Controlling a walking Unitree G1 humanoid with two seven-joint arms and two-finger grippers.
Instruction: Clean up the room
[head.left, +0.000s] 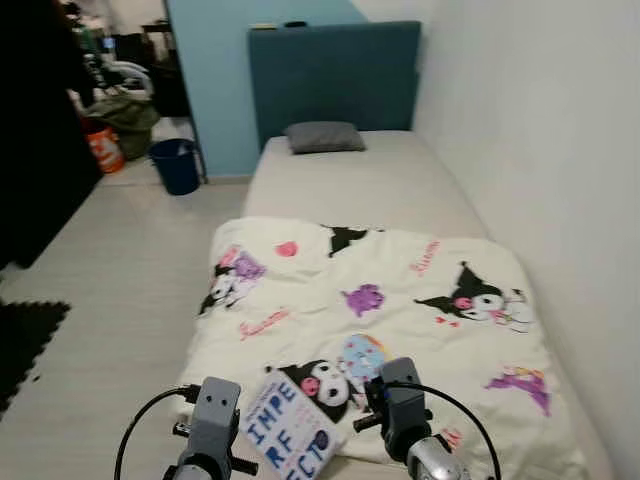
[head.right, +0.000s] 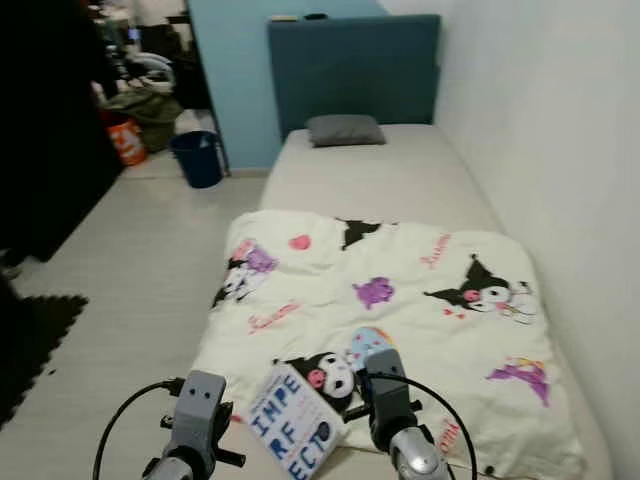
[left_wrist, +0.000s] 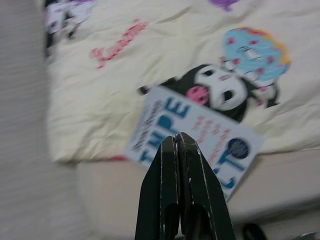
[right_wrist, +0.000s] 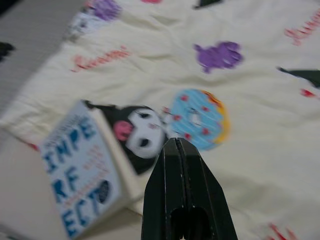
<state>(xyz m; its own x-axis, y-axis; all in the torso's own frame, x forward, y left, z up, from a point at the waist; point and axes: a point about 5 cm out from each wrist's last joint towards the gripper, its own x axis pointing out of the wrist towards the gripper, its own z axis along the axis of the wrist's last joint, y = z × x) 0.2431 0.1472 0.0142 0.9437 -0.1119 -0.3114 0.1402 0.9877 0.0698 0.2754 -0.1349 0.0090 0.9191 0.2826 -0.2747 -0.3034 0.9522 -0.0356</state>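
White book (head.left: 288, 428) lay at foot of bed (head.left: 380, 180), on blanket (head.left: 400, 300) edge. Both grippers, left (left_wrist: 176, 145) & right (right_wrist: 176, 147), were clenched, empty. Prob. stiff, light; grip its overhanging edge.

My bed (head.left: 380, 185) runs toward 12 o'clock with a grey pillow (head.left: 324, 137) up by the headboard, a cream cartoon-print blanket (head.left: 400, 300) over the near half, and a white book (head.left: 288, 428) at 6 o'clock on the blanket's edge.
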